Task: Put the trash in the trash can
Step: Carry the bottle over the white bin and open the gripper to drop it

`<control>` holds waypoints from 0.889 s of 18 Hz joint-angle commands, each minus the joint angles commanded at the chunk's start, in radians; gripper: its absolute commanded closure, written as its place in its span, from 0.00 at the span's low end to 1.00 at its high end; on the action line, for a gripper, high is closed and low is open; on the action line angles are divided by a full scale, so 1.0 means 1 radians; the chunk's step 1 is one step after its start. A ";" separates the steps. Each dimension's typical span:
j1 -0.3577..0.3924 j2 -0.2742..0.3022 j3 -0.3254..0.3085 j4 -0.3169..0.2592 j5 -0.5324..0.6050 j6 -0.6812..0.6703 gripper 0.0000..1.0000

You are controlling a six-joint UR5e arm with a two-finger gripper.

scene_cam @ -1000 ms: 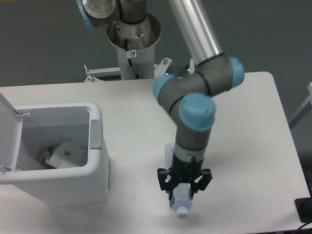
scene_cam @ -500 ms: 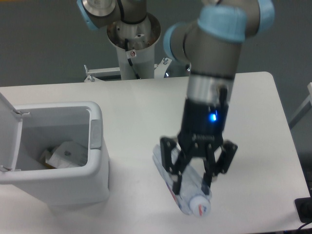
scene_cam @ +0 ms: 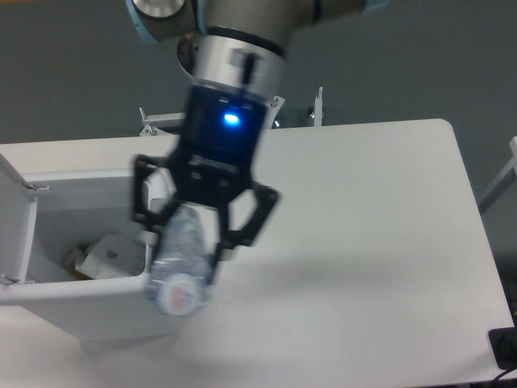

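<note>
My gripper [scene_cam: 192, 236] is raised high, close to the camera, and shut on the crushed clear bottle [scene_cam: 181, 263], which hangs cap-down and blurred over the right wall of the trash can [scene_cam: 81, 299]. The white bin stands at the table's left with its lid [scene_cam: 14, 214] hinged open to the left. Inside it lies the flattened white paper packet [scene_cam: 109, 255].
The white table [scene_cam: 380, 242] stretches to the right of the bin. The robot's base column [scene_cam: 190, 73] stands behind the table's far edge. A dark object [scene_cam: 505, 349] sits at the lower right corner.
The gripper has lifted the bottle off the table and carried it up and left, from the front middle of the table to the bin's right wall.
</note>
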 joint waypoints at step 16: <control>0.058 0.086 -0.114 0.002 0.029 0.067 0.00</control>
